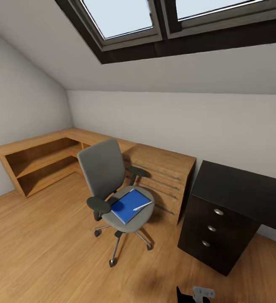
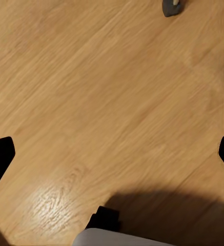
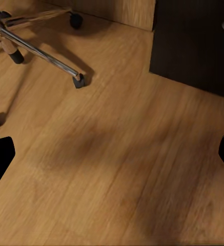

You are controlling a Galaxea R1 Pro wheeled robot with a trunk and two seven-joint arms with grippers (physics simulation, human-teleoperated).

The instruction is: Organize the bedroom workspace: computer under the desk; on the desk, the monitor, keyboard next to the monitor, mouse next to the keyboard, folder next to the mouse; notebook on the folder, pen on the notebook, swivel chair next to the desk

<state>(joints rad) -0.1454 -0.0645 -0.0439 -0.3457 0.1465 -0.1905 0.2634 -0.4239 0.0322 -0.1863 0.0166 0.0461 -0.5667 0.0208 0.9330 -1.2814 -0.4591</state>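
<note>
The swivel chair (image 1: 106, 172) stands on the wood floor, left of the black desk (image 1: 243, 187) and apart from it. On its grey seat lies the blue folder (image 1: 127, 206) with the thin white pen (image 1: 142, 205) across it. The computer, monitor, keyboard, mouse and notebook are out of view. My left gripper (image 2: 112, 159) hangs open over bare floor, one chair caster (image 2: 170, 6) beyond it. My right gripper (image 3: 112, 156) is open too, above the floor between the chair's chrome base (image 3: 40, 51) and the desk's drawer unit (image 3: 199, 41).
A low light-wood cabinet (image 1: 49, 162) runs along the back wall behind the chair, under the sloped wall and skylight (image 1: 125, 17). The desk's end has three silver-knobbed drawers (image 1: 211, 228). Open floor lies in front of the chair.
</note>
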